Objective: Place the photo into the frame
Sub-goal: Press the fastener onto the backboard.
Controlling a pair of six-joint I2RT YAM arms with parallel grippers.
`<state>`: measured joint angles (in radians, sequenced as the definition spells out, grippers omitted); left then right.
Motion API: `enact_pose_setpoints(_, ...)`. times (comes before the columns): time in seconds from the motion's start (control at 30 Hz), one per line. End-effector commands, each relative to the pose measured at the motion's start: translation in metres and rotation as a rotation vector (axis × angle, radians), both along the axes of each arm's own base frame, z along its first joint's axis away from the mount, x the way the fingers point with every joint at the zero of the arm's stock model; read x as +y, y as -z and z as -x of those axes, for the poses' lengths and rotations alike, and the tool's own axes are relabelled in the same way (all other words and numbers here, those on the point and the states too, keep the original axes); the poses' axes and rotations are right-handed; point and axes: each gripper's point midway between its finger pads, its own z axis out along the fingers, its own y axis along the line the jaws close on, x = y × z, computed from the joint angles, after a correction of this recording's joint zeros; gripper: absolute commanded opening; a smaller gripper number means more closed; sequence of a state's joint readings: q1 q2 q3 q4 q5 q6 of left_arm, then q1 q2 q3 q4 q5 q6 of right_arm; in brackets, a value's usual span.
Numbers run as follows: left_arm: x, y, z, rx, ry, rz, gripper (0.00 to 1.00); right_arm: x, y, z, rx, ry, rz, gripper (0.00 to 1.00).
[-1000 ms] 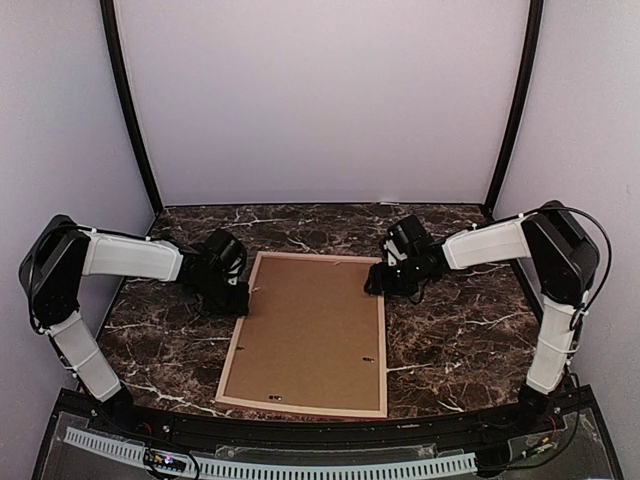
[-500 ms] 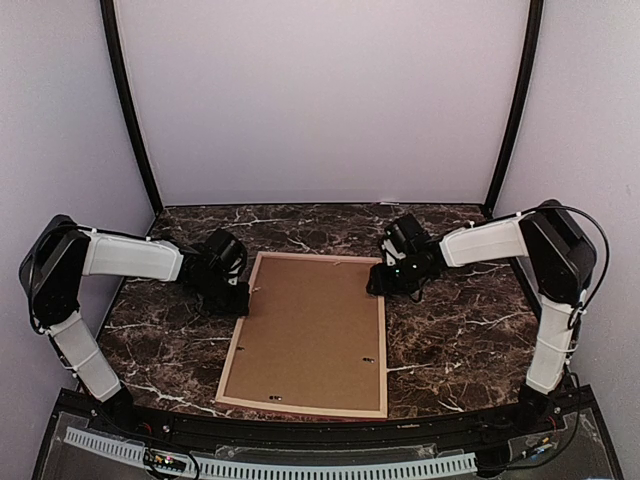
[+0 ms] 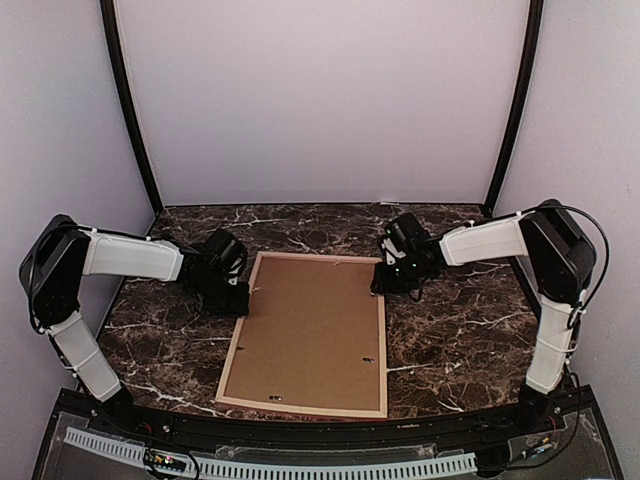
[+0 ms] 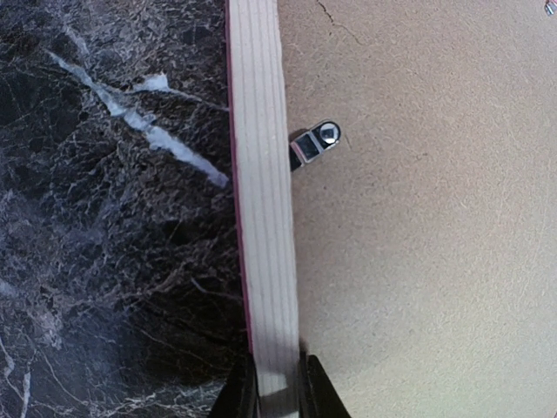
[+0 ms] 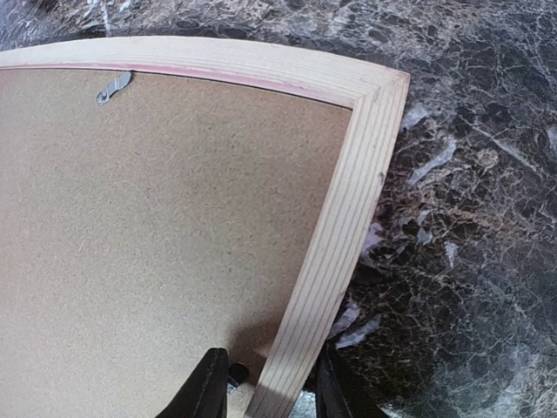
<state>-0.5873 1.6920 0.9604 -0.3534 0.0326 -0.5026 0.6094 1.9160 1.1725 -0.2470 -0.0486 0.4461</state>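
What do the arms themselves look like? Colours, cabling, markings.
Left arm and right arm match: white shells on the long links, black housings at the joints and wrists. A thin black cable loops outside the right arm's elbow. Left gripper and right gripper have black jaws. No markings can be made out.

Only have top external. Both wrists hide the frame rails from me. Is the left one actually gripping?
Observer: Yes. The left wrist view shows the left fingers pressed on both sides of the frame, on its left rail.
Operator: Right side?
Observer: The right fingers straddle the right rail near the far corner, with a sliver of gap on the board side.
Operator: Any clips?
Observer: One metal clip lies on the backing board, against the left rail's inner edge.
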Motion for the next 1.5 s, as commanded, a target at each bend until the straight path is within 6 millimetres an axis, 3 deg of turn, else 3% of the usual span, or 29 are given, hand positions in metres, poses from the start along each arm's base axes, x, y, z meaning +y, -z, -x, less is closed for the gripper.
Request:
enact_pose_setpoints(0.0,-0.004,0.009,0.017,0.070,0.032,-0.001,0.06,-0.003,0.016,0.008,0.055,-0.023,0.038,0.33)
enact_pose_setpoints(0.47,-0.004,0.010,0.017,0.072,0.028,0.000,0.06,0.000,0.026,0.025,0.175,-0.186,0.000,0.24)
enact_pose_setpoints(0.77,-0.003,0.012,0.017,0.077,0.001,-0.001,0.06,0.006,0.007,0.013,0.195,-0.160,-0.152,0.40)
enact_pose_setpoints(0.9,-0.004,0.011,0.015,0.074,-0.004,0.006,0.06,0.007,0.005,0.009,0.198,-0.134,-0.167,0.43)
enact_pose_setpoints(1.33,-0.007,0.012,0.013,0.078,0.004,0.006,0.06,-0.002,0.021,0.006,0.171,-0.070,0.017,0.42)
enact_pose_setpoints(1.47,-0.006,0.013,0.013,0.082,0.004,0.004,0.06,-0.003,0.027,0.008,0.175,-0.075,0.063,0.37)
